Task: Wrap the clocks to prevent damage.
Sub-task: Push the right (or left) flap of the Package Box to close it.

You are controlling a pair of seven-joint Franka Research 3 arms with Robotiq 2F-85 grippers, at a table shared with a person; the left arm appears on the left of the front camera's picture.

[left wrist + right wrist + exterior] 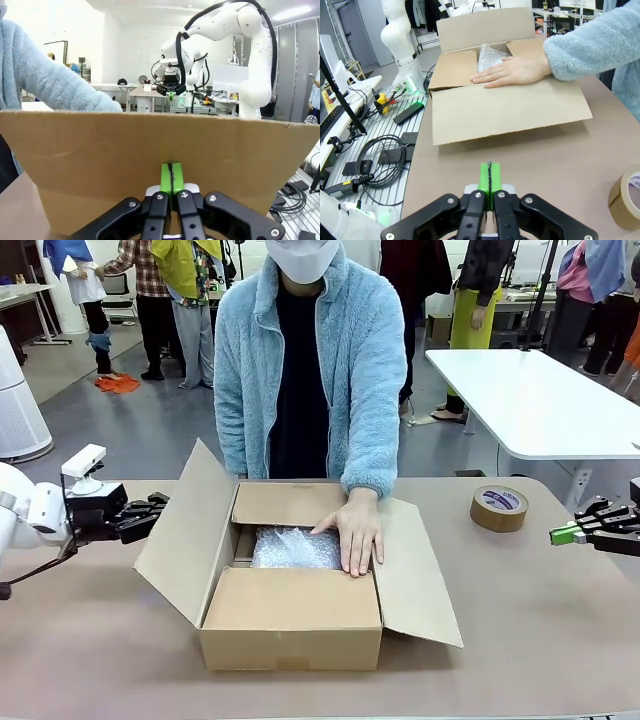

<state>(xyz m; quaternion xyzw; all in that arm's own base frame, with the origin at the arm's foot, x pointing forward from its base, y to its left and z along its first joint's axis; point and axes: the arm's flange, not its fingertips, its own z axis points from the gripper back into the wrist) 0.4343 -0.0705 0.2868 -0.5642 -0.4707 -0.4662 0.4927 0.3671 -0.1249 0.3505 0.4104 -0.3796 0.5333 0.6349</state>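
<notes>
Front view: the open cardboard box (290, 625) stands mid-worktop (530, 630). The clocks (292, 548), one bubble-wrapped bundle, lie on the box floor. The person's hand (358, 532) rests flat on the box's right edge. Left jaws, closed and empty, sit just left of the box's left flap. Right jaws, closed and empty, sit at the right, well apart from the box. A tape roll (499, 508) lies right of the box.

Left wrist view: closed green pads (165, 177) face the flap.

Right wrist view: closed pads point toward the box.

Clocks (290, 548) partly hidden — person's hand (356, 532) covers one side
</notes>
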